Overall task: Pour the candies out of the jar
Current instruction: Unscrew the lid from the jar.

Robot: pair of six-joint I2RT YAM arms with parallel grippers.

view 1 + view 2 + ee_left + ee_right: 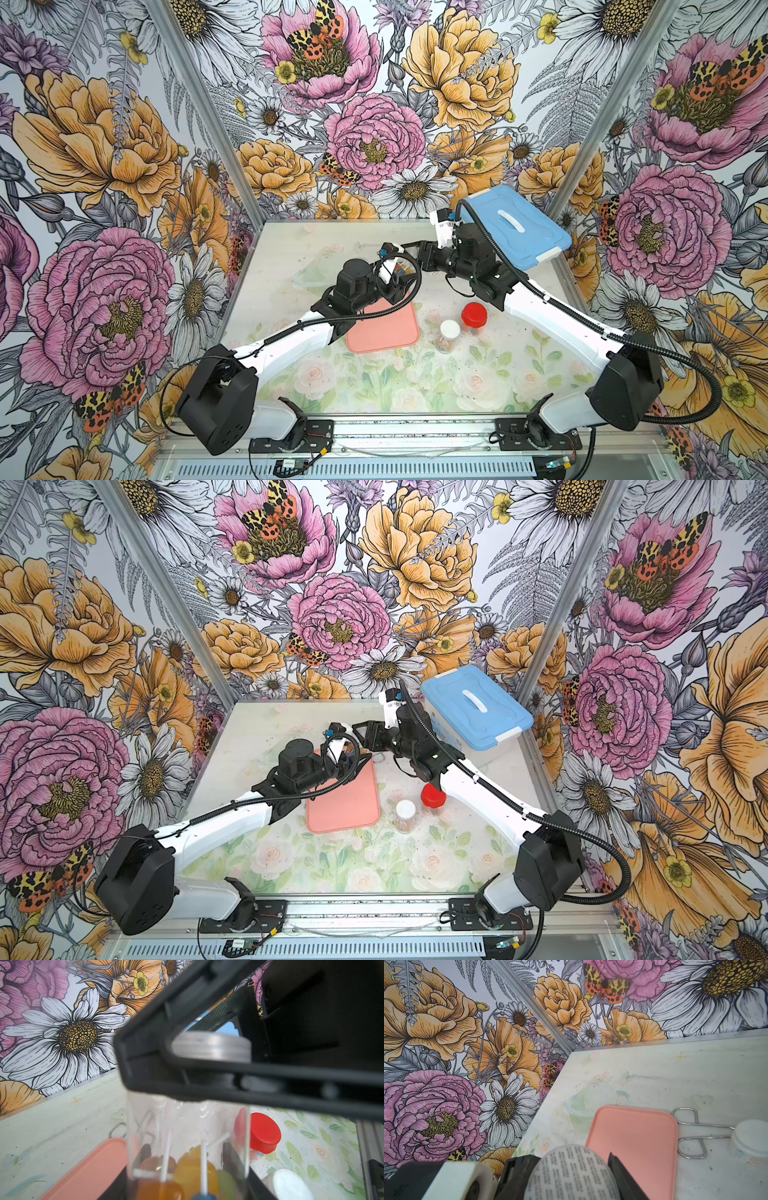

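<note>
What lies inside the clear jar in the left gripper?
Candies with orange, yellow and green heads on white sticks. The lid is on the jar; the pile's bottom is out of frame.

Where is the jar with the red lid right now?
In both top views the red-lidded jar stands on the table, right of the pink tray and next to the white-lidded jar.

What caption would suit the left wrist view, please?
Left gripper holds the clear jar of candies while right gripper clamps its silver lid.
</note>
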